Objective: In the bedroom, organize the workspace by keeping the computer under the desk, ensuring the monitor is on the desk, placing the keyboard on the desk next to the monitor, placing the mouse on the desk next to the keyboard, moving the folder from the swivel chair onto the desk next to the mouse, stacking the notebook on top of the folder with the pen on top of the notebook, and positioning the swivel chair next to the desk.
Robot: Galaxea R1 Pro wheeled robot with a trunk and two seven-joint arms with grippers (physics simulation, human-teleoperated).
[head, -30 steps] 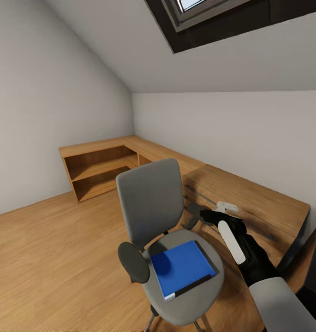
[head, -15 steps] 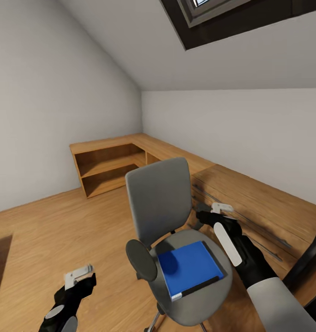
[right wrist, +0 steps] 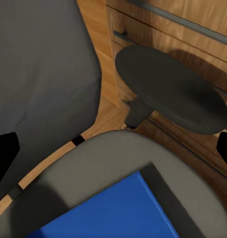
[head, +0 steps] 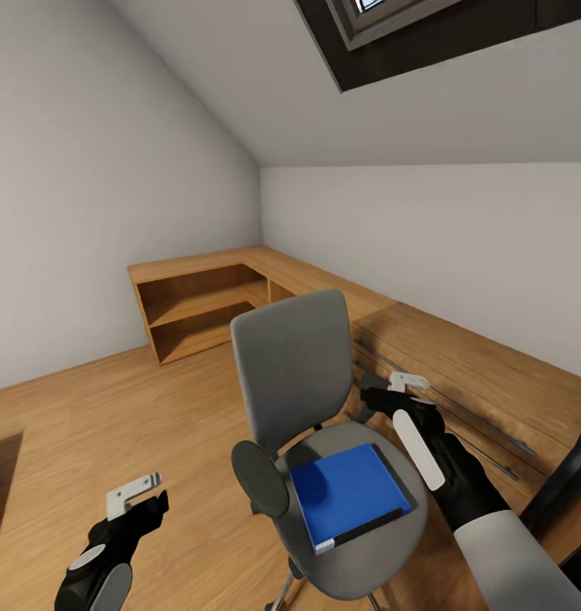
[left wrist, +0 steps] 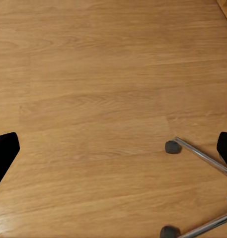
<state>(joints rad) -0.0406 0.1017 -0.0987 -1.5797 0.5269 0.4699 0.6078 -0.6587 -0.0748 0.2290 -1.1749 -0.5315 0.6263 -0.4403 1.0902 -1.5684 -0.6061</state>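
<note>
The swivel chair (head: 290, 373) stands in mid-room with its grey backrest toward the wooden units. The bright-blue folder (head: 348, 492) lies flat on its seat (head: 371, 564). My right gripper (head: 390, 392) hovers open just above the chair's far armrest, beside the backrest. In the right wrist view the gripper (right wrist: 113, 148) looks down on the armrest (right wrist: 173, 87), the seat (right wrist: 118, 153) and a corner of the folder (right wrist: 113, 213). My left gripper (head: 142, 505) is open over bare floor to the chair's left. The left wrist view has two chrome legs of the chair base (left wrist: 200, 156) with casters.
A light wooden drawer chest (head: 460, 373) runs along the wall right behind the chair, joined to an open corner shelf (head: 197, 310). A black edge (head: 574, 475) cuts in at the far right; I cannot tell what it is. Wooden floor (head: 86, 424) spreads to the left.
The camera turned a little at first, shifting the whole picture right. My left gripper came into view at the lower left and then rose slightly. The right arm, chair and folder are unmoved.
</note>
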